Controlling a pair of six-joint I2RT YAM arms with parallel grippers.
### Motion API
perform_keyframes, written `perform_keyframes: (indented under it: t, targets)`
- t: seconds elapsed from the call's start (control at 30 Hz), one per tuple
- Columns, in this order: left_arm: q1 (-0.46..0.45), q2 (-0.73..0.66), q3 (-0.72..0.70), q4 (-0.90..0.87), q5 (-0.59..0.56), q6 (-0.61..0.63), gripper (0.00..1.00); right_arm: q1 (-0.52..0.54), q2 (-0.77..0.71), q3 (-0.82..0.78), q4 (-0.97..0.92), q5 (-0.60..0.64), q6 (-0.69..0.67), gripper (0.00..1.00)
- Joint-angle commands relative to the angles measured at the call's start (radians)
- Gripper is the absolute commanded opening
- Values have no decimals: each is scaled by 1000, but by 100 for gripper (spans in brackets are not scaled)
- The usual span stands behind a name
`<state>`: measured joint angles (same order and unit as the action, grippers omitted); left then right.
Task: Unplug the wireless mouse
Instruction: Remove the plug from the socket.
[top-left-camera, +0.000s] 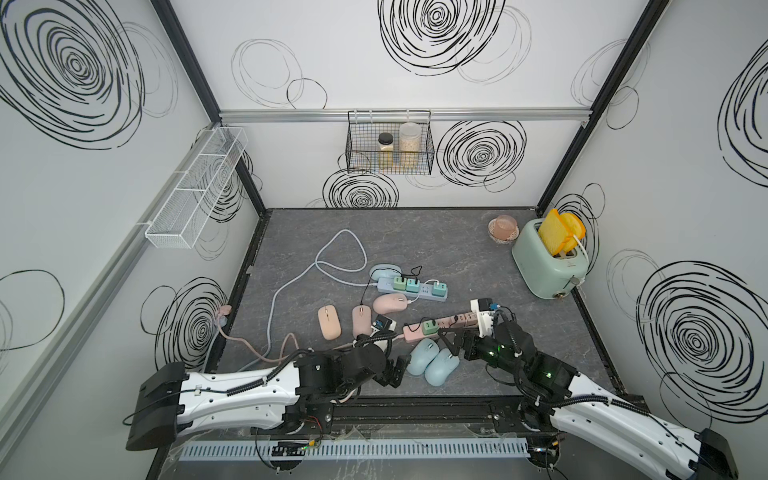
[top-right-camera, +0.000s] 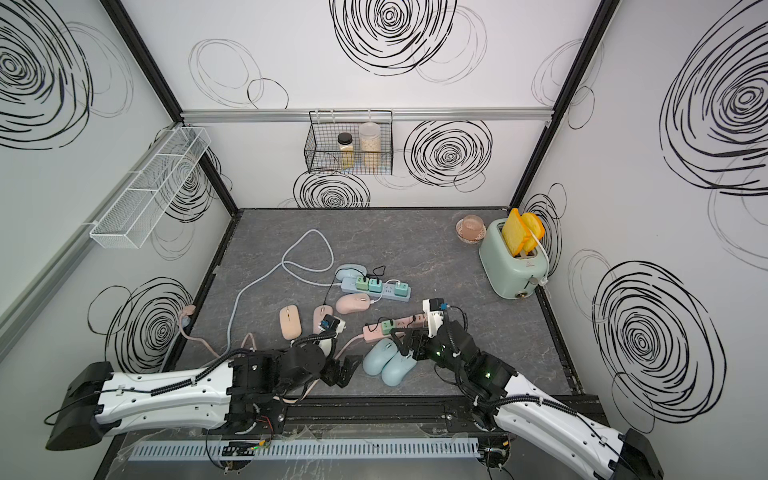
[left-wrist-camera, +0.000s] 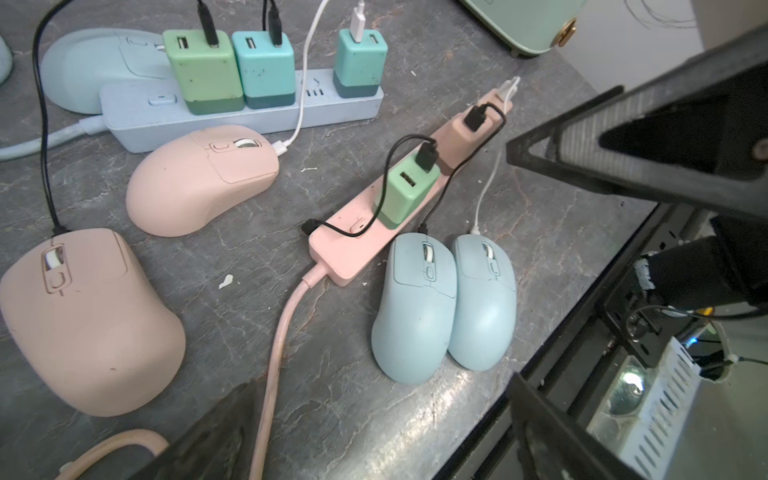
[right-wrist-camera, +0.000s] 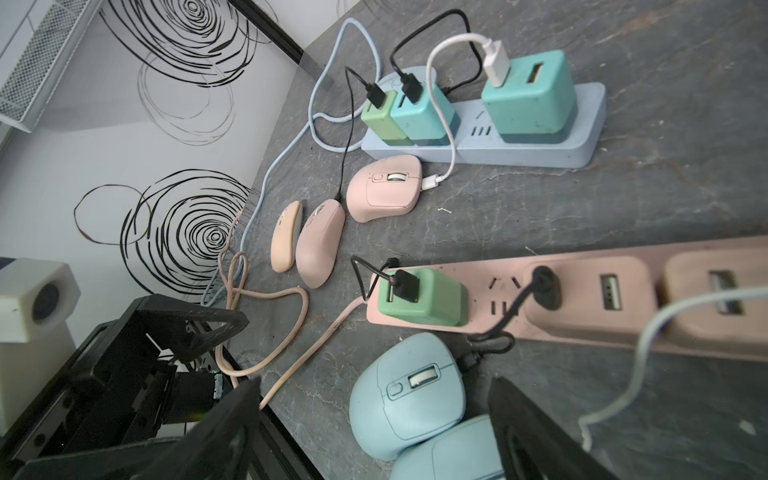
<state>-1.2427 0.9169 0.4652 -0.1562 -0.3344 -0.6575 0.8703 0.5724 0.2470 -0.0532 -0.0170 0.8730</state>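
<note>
Two light blue mice (top-left-camera: 424, 356) (top-left-camera: 443, 367) lie side by side in front of the pink power strip (top-left-camera: 440, 325). A black cable (right-wrist-camera: 482, 347) runs from the nearer-left blue mouse (right-wrist-camera: 409, 399) to the strip's pink charger; a white cable (left-wrist-camera: 484, 195) leads to the other blue mouse (left-wrist-camera: 484, 299). My right gripper (right-wrist-camera: 374, 440) hangs open over the blue mice, its fingers well above them, holding nothing. My left gripper (top-left-camera: 395, 372) stands open and empty just left of them, low over the table.
A blue power strip (top-left-camera: 415, 289) with three chargers lies behind, with a blue mouse (top-left-camera: 384, 272) and three pink mice (top-left-camera: 390, 303) (top-left-camera: 361, 321) (top-left-camera: 329, 323) nearby. A green toaster (top-left-camera: 548, 266) and a cup (top-left-camera: 503, 228) stand at the back right. Loose cables (top-left-camera: 291, 286) trail left.
</note>
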Motion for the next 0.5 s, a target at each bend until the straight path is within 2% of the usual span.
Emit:
perform_keyframes:
  t: [0.0, 0.07, 0.23, 0.37, 0.47]
  targets:
    - [21, -1, -8, 102, 50, 38, 98, -7, 20, 19, -35, 33, 6, 84]
    - [20, 25, 9, 125, 52, 77, 99, -14, 37, 38, -59, 50, -10, 82]
    - [10, 183, 111, 137, 42, 147, 92, -34, 68, 94, -122, 72, -56, 70]
    - [21, 296, 204, 138, 27, 218, 91, -66, 55, 126, -193, 116, -77, 68]
    - [58, 367, 257, 128, 41, 265, 85, -121, 53, 128, -225, 94, -82, 66]
